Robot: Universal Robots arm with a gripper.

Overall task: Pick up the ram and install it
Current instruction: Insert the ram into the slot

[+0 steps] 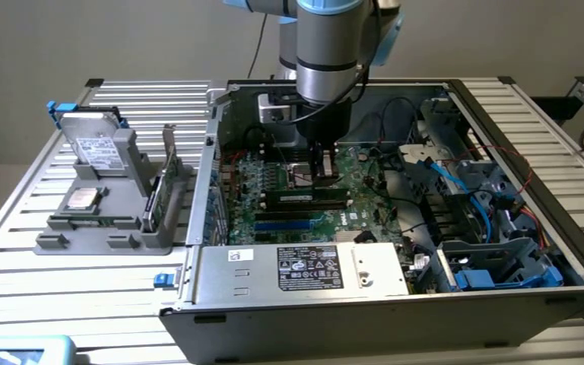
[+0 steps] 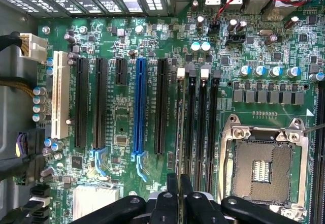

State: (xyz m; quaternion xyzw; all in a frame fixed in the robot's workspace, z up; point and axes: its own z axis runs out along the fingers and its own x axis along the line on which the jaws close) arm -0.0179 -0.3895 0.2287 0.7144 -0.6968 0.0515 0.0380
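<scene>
I see the ram (image 1: 307, 198), a long, thin green circuit-board stick with dark chips and a pale label on its face, down inside the open grey metal computer case (image 1: 495, 304). It stands on its long edge, low over the green motherboard (image 1: 358, 171). The black end effector (image 1: 322, 176) reaches straight down onto the stick's upper edge, near the middle of its length.

In the wrist view the ram (image 2: 179, 132) shows edge-on as a thin line running away from the end effector (image 2: 179, 177). Its two black fingers (image 2: 172, 193) stand narrow, one on each face of the stick, pinching it. The stick lines up along the outermost of the long black plastic memory slots (image 2: 203, 127), on the side towards the long blue plastic expansion slot (image 2: 140, 107). I cannot tell whether its lower edge sits in that slot or just above it.

On the far side of the memory slots lies the square processor socket (image 2: 261, 165), with its silver metal frame and bare contacts. Beyond the blue slot are further black slots and one white plastic slot (image 2: 61, 94).

Towards the front of the case I see a silver box-shaped power supply (image 1: 303, 270) with a printed label. The case stands on a slatted aluminium table (image 1: 69, 281). At the exterior view's left, well apart from the case, a grey plastic holder (image 1: 99, 228) carries a silver hard drive (image 1: 97, 148) and a square silver processor chip (image 1: 81, 199).
</scene>
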